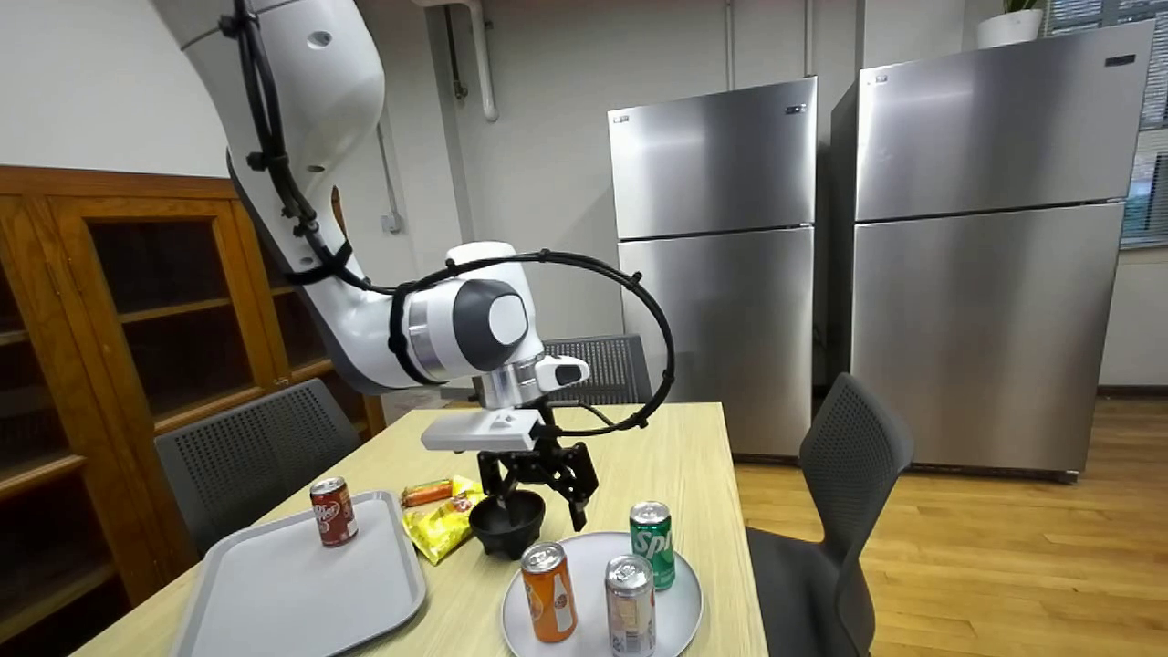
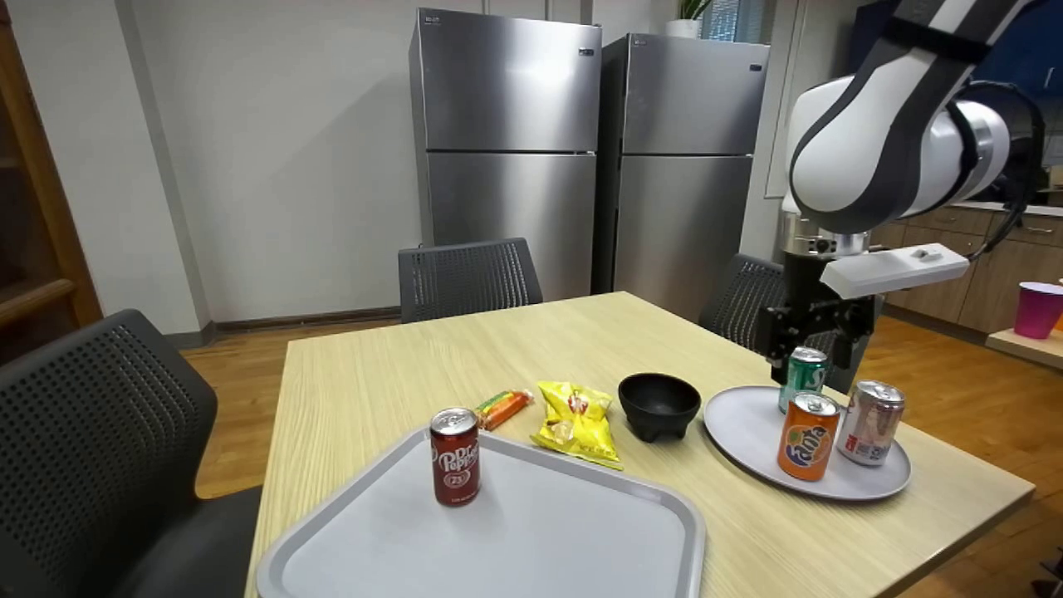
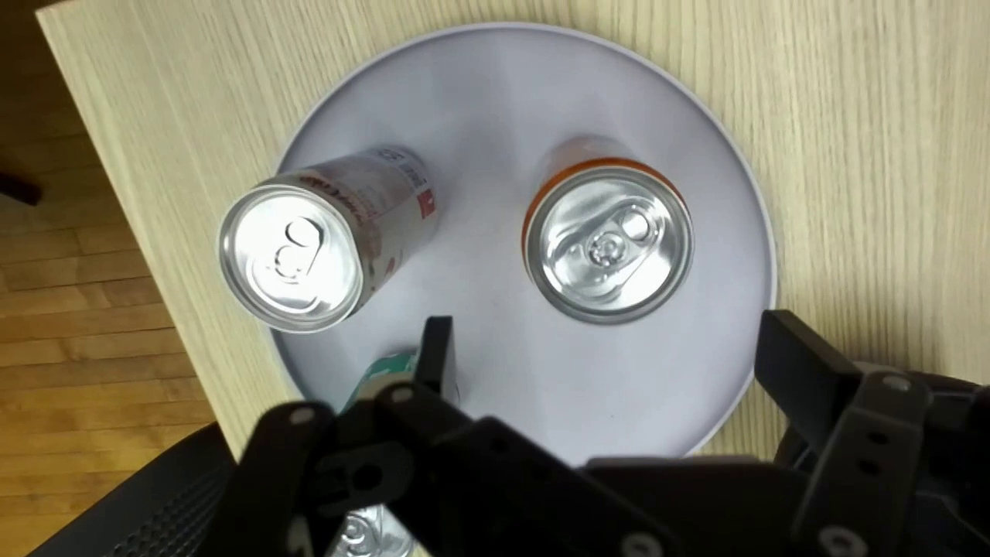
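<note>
Two steel refrigerators (image 1: 716,283) stand side by side; a dark chair (image 1: 260,461) stands near a glass-fronted wooden cabinet (image 1: 173,310)

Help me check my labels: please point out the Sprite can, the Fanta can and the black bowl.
Sprite can (image 1: 652,545): in an exterior view, on its green side.
Fanta can (image 3: 609,241): in the wrist view, on its silver lid.
Black bowl (image 2: 659,423): in an exterior view, on its outer wall.

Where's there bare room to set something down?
Bare: the gray tray around its Dr Pepper can; the table beyond the yellow bag and black bowl, toward the far chair; and a narrower strip between tray and plate. Crowded: that plate, with three cans and the open gripper close by; also between bag and bowl.
</note>
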Controlling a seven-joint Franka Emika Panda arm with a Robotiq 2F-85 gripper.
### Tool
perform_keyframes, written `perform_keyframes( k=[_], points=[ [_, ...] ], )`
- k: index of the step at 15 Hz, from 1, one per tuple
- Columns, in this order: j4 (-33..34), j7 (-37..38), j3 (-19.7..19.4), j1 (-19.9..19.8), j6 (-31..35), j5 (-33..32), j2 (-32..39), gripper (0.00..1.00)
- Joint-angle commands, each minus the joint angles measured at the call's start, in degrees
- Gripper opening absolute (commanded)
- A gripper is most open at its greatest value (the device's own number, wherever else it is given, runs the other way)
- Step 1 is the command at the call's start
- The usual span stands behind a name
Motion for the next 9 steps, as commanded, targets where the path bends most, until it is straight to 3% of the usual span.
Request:
perform_keyframes(
  k=[1, 9],
  points=[
    [0.4, 1.52, -0.4, 0.49, 0.55, -2.04, 1.19, 1.0],
    [1.35, 1.78, -0.86, 1.33, 1.77, -3.64, 4.97, 1.0]
  ],
)
